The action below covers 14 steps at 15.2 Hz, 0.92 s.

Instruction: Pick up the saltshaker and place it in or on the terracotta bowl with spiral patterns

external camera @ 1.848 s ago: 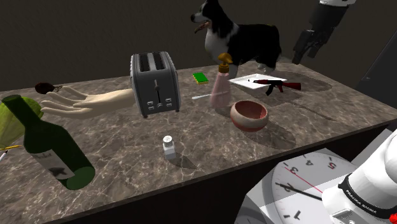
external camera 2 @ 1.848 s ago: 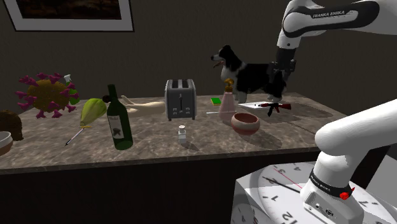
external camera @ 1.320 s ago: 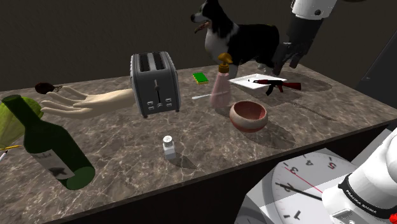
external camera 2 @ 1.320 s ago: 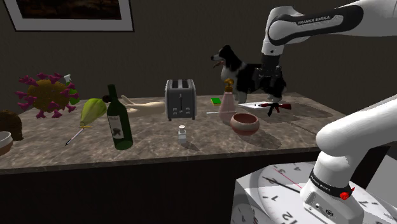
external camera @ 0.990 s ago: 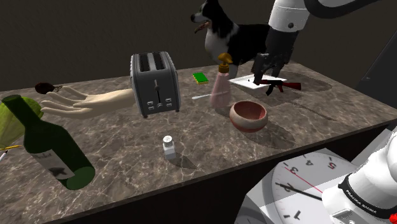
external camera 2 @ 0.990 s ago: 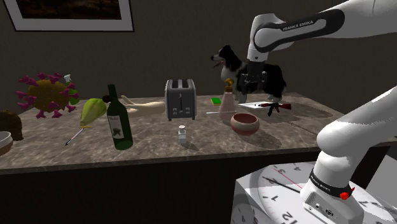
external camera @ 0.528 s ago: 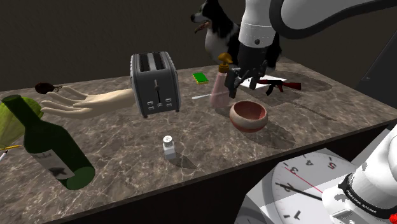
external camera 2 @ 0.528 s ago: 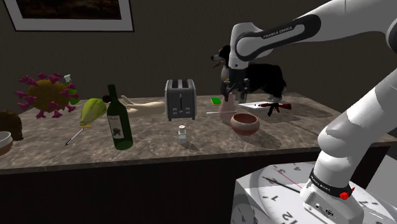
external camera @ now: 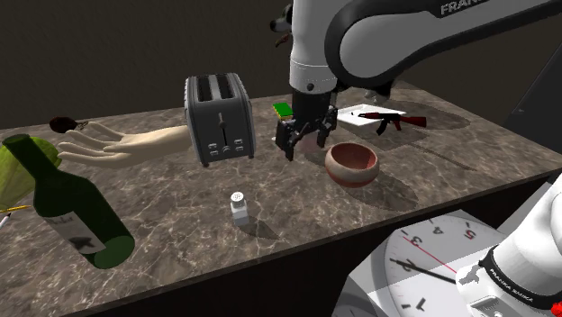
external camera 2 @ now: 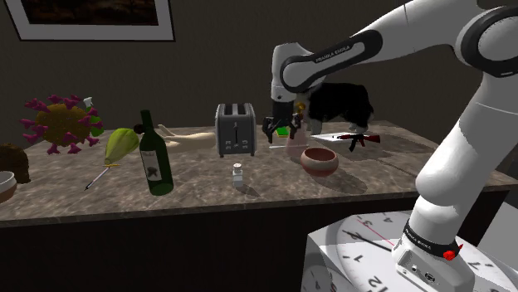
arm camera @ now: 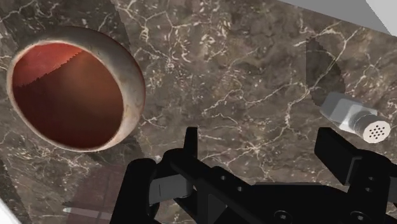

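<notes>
The all-black two-finger gripper (external camera: 306,145) hangs above the dark veined marble counter (external camera: 450,153) with its fingers spread wide and nothing between them. In the wrist view the two fingertips (arm camera: 189,137) stand well apart over bare stone.

The small pale saltshaker with a perforated round top (external camera: 239,208) stands upright on the counter, below the hand and out toward the counter's front edge, apart from the fingers. Seen from the wrist, the saltshaker (arm camera: 353,118) lies just outside one finger, not in the gap of the gripper (arm camera: 261,143). From the second exterior view the saltshaker (external camera 2: 238,175) sits lower than the gripper (external camera 2: 280,129) and on its toaster side.

The round terracotta bowl with a reddish inside and a pale rim (external camera: 352,176) rests near the hand on its other side, toward the stand. The wrist view shows the bowl (arm camera: 130,70) empty, beyond the finger opposite the saltshaker.

A grey two-slot toaster (external camera: 219,117) stands beside the hand, away from the bowl. Farther off past the toaster lie a pale mannequin forearm (external camera: 117,144) and a dark green wine bottle (external camera: 67,207). Behind the hand, a toy rifle with red parts (external camera: 396,118) lies on a white sheet (external camera: 347,114).
</notes>
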Available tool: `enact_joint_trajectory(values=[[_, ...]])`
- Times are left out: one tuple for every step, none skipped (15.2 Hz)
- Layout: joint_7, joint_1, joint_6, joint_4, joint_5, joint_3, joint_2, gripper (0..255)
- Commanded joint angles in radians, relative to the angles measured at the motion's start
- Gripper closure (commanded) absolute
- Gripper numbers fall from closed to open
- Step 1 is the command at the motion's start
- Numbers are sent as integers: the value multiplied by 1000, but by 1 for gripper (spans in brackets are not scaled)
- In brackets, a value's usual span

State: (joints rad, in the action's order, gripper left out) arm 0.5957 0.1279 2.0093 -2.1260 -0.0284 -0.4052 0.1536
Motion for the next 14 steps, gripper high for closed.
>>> enact_joint_trajectory(values=[[55,12,15,49,23,-29,-73,0],[81,18,19,75,37,-41,-109,0],[106,26,23,103,52,-51,-146,0],[131,35,25,132,68,-61,-183,0],[156,45,26,163,85,-68,-221,0],[181,56,26,195,103,-75,-260,0],[205,69,25,228,121,-80,-299,0],[228,83,23,263,138,-84,-338,0],[251,98,19,299,156,-87,-377,0],[272,114,14,337,174,-88,-417,0],[292,132,8,377,191,-88,-457,0],[311,150,1,418,207,-87,-497,0],[325,166,-6,454,220,-86,-531,0],[327,168,5,447,222,-84,-535,0]])
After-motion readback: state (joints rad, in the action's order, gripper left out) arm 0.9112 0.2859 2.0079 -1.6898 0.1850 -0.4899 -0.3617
